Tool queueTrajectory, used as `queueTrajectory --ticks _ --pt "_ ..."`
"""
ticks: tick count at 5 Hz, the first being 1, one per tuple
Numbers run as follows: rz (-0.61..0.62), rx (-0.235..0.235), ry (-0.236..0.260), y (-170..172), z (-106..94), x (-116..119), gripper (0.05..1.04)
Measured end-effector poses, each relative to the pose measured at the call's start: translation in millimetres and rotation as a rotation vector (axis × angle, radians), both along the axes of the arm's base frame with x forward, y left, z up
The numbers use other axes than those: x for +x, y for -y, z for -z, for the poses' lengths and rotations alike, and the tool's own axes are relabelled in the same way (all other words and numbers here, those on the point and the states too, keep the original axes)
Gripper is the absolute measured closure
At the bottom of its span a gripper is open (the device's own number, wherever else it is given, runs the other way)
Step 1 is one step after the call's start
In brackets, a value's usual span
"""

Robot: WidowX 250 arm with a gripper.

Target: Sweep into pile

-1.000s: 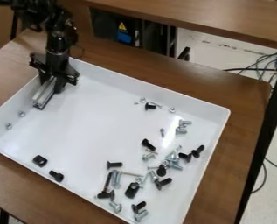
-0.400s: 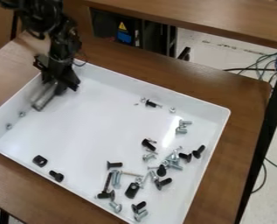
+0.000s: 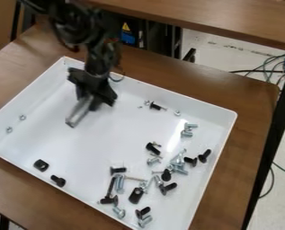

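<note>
One black gripper (image 3: 88,99), over the upper-left part of the white tray (image 3: 222,148): I have its jaws closed round one metal bar (image 3: 77,113), which slants down toward the tray floor; whether it touches, I cannot tell. Hardware, all in the tray: two small nuts (image 3: 22,117) by the left wall; one black fitting (image 3: 41,165) and one black bolt (image 3: 58,180), lower left; one black screw (image 3: 155,106) between two nuts (image 3: 177,113), far side; one loose pile of mixed screws (image 3: 135,195), lower right, too overlapped to count.
</note>
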State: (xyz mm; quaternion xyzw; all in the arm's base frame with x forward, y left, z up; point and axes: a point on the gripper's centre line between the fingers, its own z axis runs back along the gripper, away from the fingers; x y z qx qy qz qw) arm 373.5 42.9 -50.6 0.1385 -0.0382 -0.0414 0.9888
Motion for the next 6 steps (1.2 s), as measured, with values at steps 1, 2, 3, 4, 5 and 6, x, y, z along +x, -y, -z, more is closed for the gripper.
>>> queueTrajectory --ticks 1,2,3,4,5,6 --pt "0.039 -0.011 0.0 39.9 -0.3 -4.1 0.724" --pt "0.086 -0.025 -0.004 81.0 -0.7 -9.1 0.724" --pt "0.121 -0.047 -0.003 113.4 -1.7 -17.5 0.723" --pt "0.165 -0.046 -0.005 142.5 -2.5 -25.4 0.724" --pt "0.189 -0.063 0.003 155.8 -4.3 -30.2 0.724" --pt "0.18 -0.089 0.004 156.7 -5.8 -37.3 0.724"
